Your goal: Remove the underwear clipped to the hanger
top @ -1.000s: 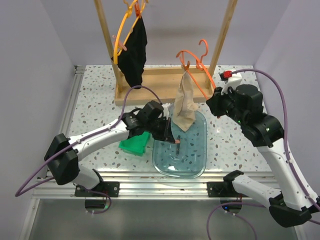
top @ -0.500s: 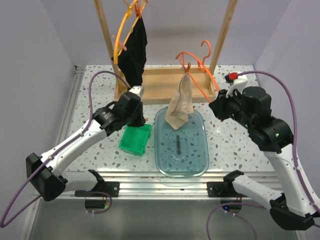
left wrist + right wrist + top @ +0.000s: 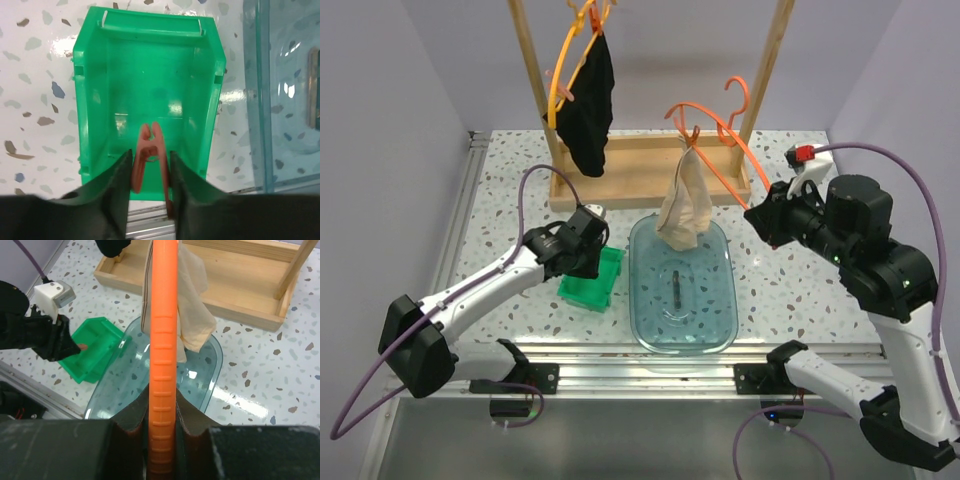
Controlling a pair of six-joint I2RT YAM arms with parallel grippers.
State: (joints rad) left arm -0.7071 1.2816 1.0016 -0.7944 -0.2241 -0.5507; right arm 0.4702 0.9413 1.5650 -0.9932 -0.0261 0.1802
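The left gripper [image 3: 149, 161] hangs over the green bin [image 3: 150, 75], its fingers [image 3: 118, 186] pinching a brown clip [image 3: 149, 150] between them, the clip's tip pointing down into the bin. The bin's right wall lies just beside the left edge of the clear tray [image 3: 257, 100], and its near end sits close to the aluminium rail [image 3: 650, 372] along the table's front. Bare speckled table [image 3: 505, 200] lies open to the bin's left and behind it.

The right gripper [image 3: 163, 407] is pressed tight on the orange hanger [image 3: 163, 340], held up in the air above the far right corner of the tray. The beige underwear [image 3: 682, 205] hangs limp from the hanger's left end, its lower edge over the tray's far end; whether it touches the tray cannot be told. A dark clip [image 3: 676, 289] lies in the middle of the tray. To the right of the tray the tabletop is open.

The black underwear [image 3: 588, 100] hangs from a yellow hanger [image 3: 560, 70] on the wooden rack [image 3: 650, 170] at the far left, well apart from both grippers.
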